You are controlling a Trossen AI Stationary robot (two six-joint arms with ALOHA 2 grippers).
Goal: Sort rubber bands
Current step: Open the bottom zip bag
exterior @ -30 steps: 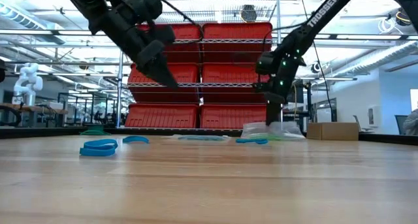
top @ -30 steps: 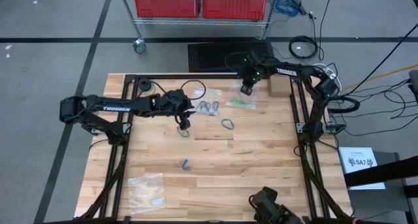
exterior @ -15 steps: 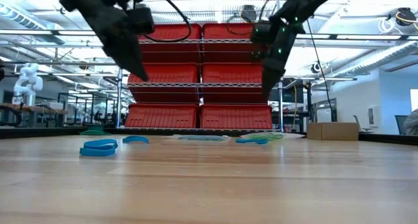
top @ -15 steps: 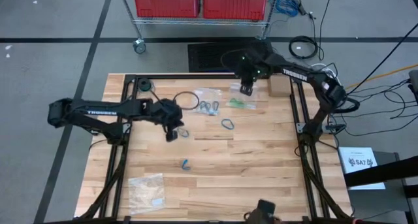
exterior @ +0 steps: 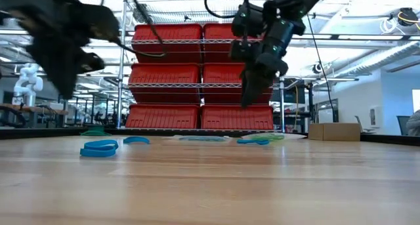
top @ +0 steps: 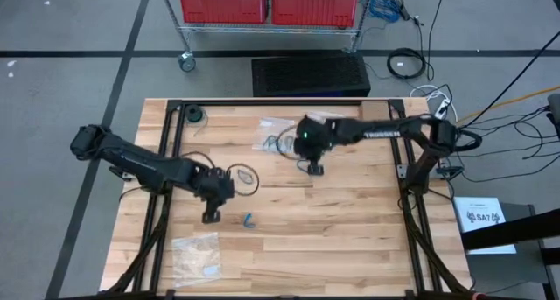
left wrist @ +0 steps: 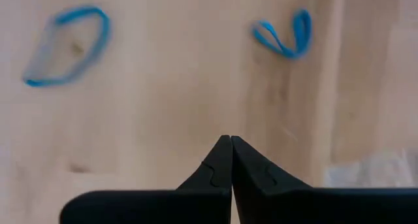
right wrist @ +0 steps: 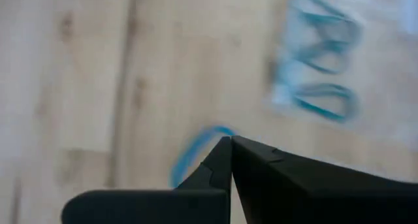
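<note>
I have both arms over the wooden worktop (top: 350, 239); my left end effector (top: 209, 218) hangs at about eight o'clock from the worktop's centre, its fingers (left wrist: 221, 160) pressed together on nothing; in the left wrist view two blue rubber bands lie flat on the wood ahead of it, one an open loop (left wrist: 65, 46), one folded (left wrist: 283, 36); in the high view the folded band (top: 248, 219) lies just beside that end effector at its three o'clock, and the open loop (top: 244, 173) sits at its one o'clock, apart from it.

My right end effector (top: 315, 169) hangs near the worktop's centre, toward twelve o'clock, fingers (right wrist: 222, 157) pressed together; a blue rubber band (right wrist: 192, 153) lies partly hidden under their tips, and I cannot tell whether they touch it; beyond it several teal bands (right wrist: 321, 57) lie on a clear plastic bag (top: 273, 130); another clear bag (top: 196, 253) lies at seven o'clock on the worktop; in the low view blue bands (exterior: 100, 147) lie flat on the wood.
</note>
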